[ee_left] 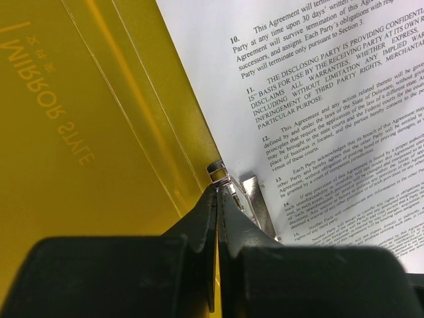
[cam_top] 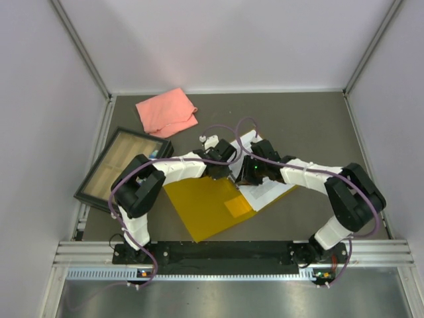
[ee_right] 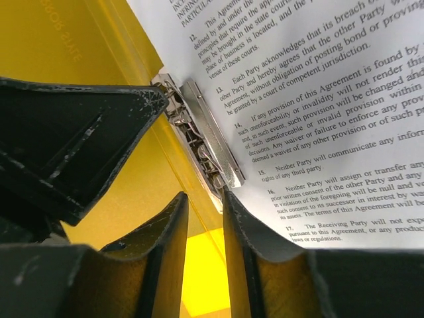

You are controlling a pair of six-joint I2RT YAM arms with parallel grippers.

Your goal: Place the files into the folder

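Observation:
The yellow folder lies open in the middle of the table, its cover flat to the left. The files, white sheets with black text, lie on its right half beside the metal clip at the spine. My left gripper is shut, and its tips touch the upper end of the clip. My right gripper is open by a narrow gap, with its tips at the lower end of the clip and one finger resting on the edge of the files.
A pink cloth lies at the back left. A black-framed tray sits at the left edge, next to the left arm. Grey walls close in the table on three sides.

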